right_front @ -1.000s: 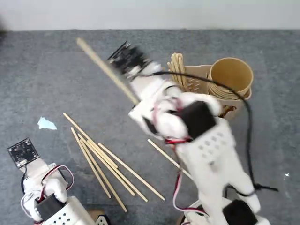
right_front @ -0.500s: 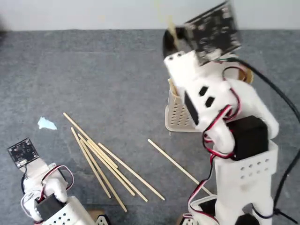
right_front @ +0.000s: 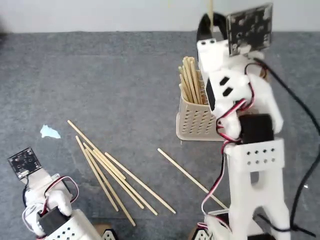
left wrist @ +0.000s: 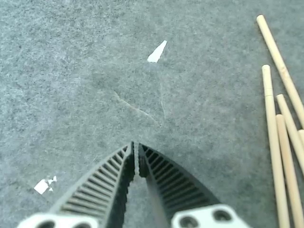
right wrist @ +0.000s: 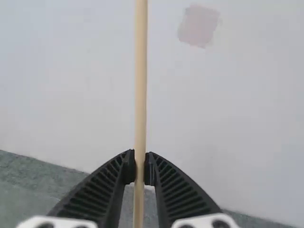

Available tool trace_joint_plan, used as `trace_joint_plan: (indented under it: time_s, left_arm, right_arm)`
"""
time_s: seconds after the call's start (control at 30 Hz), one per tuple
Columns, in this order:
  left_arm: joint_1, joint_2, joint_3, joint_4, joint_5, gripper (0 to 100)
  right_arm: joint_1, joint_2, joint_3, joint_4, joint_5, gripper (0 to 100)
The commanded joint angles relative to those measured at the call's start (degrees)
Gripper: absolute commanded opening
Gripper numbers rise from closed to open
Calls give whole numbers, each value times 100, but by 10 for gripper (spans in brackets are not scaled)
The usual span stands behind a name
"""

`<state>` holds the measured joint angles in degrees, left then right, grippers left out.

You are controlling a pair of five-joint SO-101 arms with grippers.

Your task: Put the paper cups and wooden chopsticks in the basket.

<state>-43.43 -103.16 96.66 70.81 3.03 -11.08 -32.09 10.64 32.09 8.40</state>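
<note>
Grey felt-like covering is spread over the worktop (right_front: pixel 125 65). A perforated beige basket (right_front: pixel 196 122) is seen standing toward the far edge, right of the middle, with a bundle of wooden chopsticks (right_front: pixel 190 82) standing upright in it. The right arm (right_front: pixel 247 130) is raised beside and over the basket, and the right claw (right wrist: pixel 139 156) is clenched on a single chopstick (right wrist: pixel 140 71), which is held upright against the pale wall. More loose chopsticks (right_front: pixel 112 172) are scattered toward the near edge, left of the middle, and one lone chopstick (right_front: pixel 187 172) is laid slantwise just right of them. The left arm (right_front: pixel 45 210) is parked at the near left corner. The left claw (left wrist: pixel 136 147) is pressed closed with nothing in it, above bare covering. A small white paper scrap (left wrist: pixel 156 52) is seen beyond it, and some of the loose chopsticks are seen off to one side.
</note>
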Motion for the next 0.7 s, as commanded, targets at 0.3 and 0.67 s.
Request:
trace_joint_plan:
  time_s: [0.3,0.67]
  left_arm:
    - [26,-62,-31,-123,-62,13]
    - [26,-62,-31,-123,-62,13]
  right_arm:
    - [4,-1648,3015,-1138,-70,9]
    - [-4,-1701,3121,-611,-413,143]
